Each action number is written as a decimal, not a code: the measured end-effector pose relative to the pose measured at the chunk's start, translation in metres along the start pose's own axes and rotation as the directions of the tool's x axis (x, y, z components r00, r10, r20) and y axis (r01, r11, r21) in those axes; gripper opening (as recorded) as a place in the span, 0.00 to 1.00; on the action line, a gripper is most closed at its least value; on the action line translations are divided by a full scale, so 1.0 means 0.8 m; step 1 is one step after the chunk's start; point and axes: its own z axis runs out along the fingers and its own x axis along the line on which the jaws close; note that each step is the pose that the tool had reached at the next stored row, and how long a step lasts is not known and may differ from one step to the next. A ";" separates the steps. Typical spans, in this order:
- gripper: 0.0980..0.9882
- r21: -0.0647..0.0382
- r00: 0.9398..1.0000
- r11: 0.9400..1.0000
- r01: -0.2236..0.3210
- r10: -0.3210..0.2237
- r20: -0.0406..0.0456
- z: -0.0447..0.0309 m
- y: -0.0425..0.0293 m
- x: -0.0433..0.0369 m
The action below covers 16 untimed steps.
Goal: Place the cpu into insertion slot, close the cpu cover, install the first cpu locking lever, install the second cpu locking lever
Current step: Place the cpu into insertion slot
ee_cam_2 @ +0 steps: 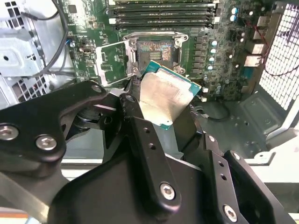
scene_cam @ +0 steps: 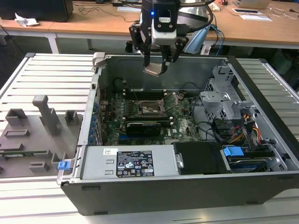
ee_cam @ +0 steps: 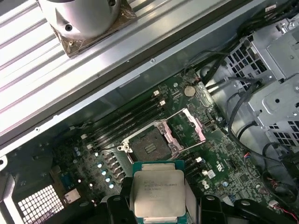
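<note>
The gripper clasped the cpu above the bare insertion slot; placing was in hand, likely calling for square alignment.

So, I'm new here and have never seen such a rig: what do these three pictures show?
A robot arm is working on an open computer case lying on a ribbed metal table. The exterior view looks on from outside. Both wrist views ride on the arm, above the green motherboard. The gripper holds the cpu up above the board. The insertion slot is bare, and its cpu cover stands open. A grey parts holder lies at the exterior view's left.
</note>
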 end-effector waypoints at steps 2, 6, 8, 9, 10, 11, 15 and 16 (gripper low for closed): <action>0.48 -0.001 0.999 0.999 -0.033 0.033 0.003 0.0001 0.0000 0.000; 0.48 -0.002 0.998 0.998 -0.067 0.067 0.006 0.0003 -0.0001 0.000; 0.48 -0.002 0.996 0.996 -0.084 0.084 0.007 0.0004 -0.0001 0.000; 0.48 -0.002 0.996 0.996 -0.091 0.091 0.008 0.0005 -0.0001 0.000; 0.48 -0.002 0.995 0.995 -0.100 0.100 0.009 0.0006 -0.0001 0.000; 0.48 -0.002 0.994 0.994 -0.107 0.107 0.009 0.0006 -0.0001 0.000; 0.48 -0.004 0.989 0.990 -0.144 0.144 0.013 0.0009 -0.0001 0.000; 0.48 -0.004 0.987 0.987 -0.161 0.161 0.014 0.0010 -0.0001 0.000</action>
